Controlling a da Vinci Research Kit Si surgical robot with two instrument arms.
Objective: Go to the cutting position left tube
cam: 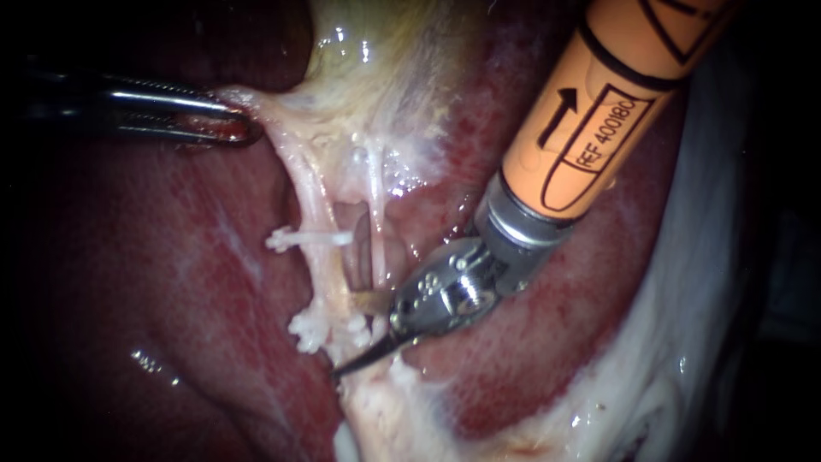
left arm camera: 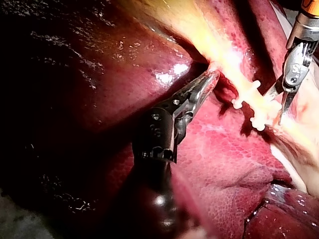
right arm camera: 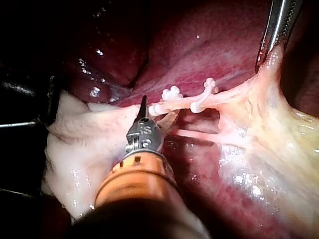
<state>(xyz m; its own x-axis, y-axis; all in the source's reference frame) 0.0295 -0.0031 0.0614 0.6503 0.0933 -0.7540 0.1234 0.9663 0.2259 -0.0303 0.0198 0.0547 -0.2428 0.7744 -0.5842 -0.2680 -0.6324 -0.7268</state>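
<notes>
Jaws of my right instrument (cam: pixel 359 338) stand open at the lower stretch of the left tube (cam: pixel 312 192). One dark blade points past the lower clips (cam: pixel 310 329). The other shows brownish just beside the tube above them, and the clipped stretch lies near the gap. Whether either blade touches the tube I cannot tell. The left tube runs down from the gallbladder (cam: pixel 376 77) across the liver (cam: pixel 171 282), bearing a single upper clip (cam: pixel 308 238) and the cluster of clips below. A thinner right tube (cam: pixel 376 214) lies just beside it. My left instrument (cam: pixel 218 124) has its jaws closed on pale tissue (cam: pixel 261 107) at the gallbladder's edge, which is drawn taut.
</notes>
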